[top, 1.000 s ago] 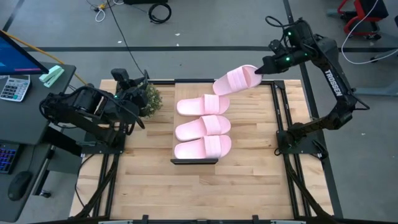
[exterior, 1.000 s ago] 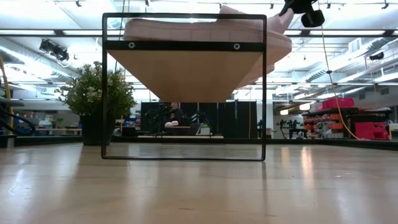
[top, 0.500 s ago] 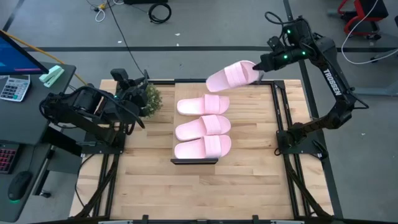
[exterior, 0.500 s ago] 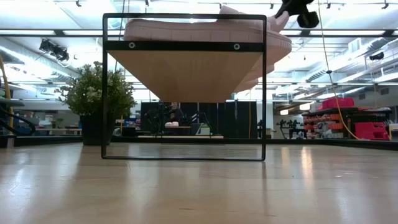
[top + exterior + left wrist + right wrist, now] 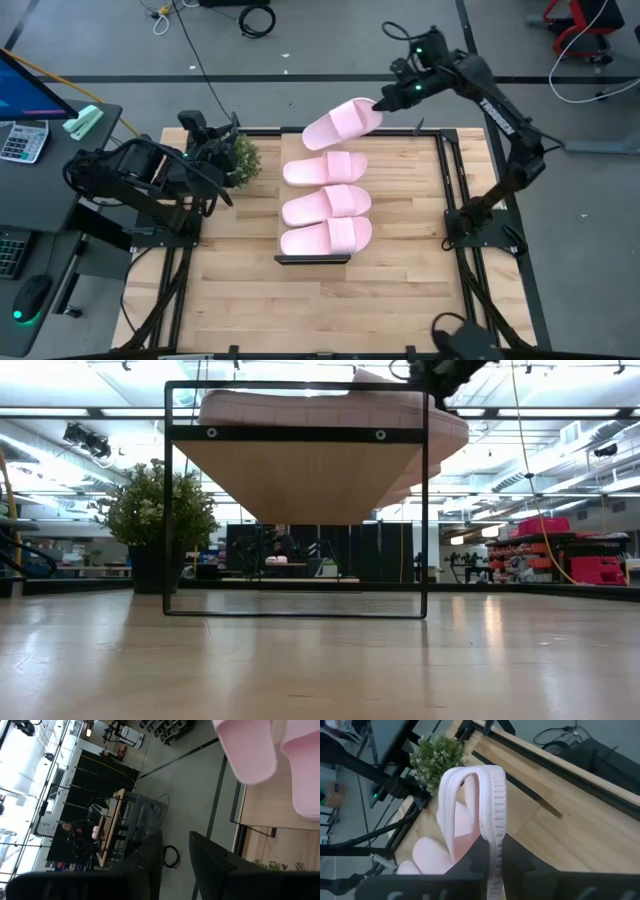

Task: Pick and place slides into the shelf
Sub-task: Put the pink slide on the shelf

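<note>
Three pink slides (image 5: 326, 204) lie side by side on the shelf (image 5: 312, 259), soles down on its plank top; the low view shows them above the plank's underside (image 5: 300, 470). My right gripper (image 5: 385, 100) is shut on the fourth slide (image 5: 342, 123), in the air over the shelf's far end. In the right wrist view this slide (image 5: 470, 805) is seen edge-on. My left gripper (image 5: 175, 865) is open and waits at the table's left edge beside a potted plant (image 5: 240, 158). My right gripper pinches the slide's sole at the end beside the strap (image 5: 495, 842). One finger (image 5: 472, 857) lies on the footbed side and the other (image 5: 517, 862) on the underside. It comes from the table's right, slanting down. The slide is lifted clear and tilted, its free end (image 5: 315, 132) pointing left.
The potted plant (image 5: 155, 510) stands left of the shelf near the far edge. The table's black frame rails (image 5: 445, 170) run along its sides. Bare wooden tabletop (image 5: 330, 310) lies in front of the shelf. A desk with a calculator (image 5: 22, 140) is off to the left.
My right gripper has moved toward the table's left along the far edge and stayed shut on the slide. The slide has travelled from beyond the shelf's far right corner to above the shelf's far end, still lifted clear.
</note>
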`<action>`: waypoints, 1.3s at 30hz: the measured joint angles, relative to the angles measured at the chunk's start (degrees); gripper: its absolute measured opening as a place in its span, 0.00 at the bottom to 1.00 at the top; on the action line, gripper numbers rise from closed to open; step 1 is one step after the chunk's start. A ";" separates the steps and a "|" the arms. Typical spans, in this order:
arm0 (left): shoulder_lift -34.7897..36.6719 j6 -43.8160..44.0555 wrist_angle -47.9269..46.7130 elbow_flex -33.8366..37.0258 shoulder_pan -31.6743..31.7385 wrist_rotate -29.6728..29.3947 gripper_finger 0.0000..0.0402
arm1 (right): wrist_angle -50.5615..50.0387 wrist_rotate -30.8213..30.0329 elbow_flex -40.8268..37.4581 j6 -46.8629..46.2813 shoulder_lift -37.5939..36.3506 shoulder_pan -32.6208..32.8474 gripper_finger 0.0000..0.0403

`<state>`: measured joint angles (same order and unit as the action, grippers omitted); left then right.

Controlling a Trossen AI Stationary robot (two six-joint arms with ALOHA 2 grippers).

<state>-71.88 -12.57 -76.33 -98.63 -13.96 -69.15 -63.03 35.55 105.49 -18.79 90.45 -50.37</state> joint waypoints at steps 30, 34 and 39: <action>-0.02 1.50 -0.14 0.01 0.02 0.00 0.22 | 3.18 -2.54 -0.10 4.97 10.06 3.17 0.07; -0.02 1.51 -0.16 0.02 0.02 0.00 0.23 | 3.39 -3.83 -2.69 5.89 10.04 3.93 0.07; -0.02 1.52 -0.16 0.02 0.02 -0.02 0.24 | 4.25 -3.96 -9.24 5.96 10.04 4.38 0.07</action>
<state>-71.90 -11.05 -76.48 -98.61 -13.93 -69.17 -58.78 31.60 96.26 -12.83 100.49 -45.99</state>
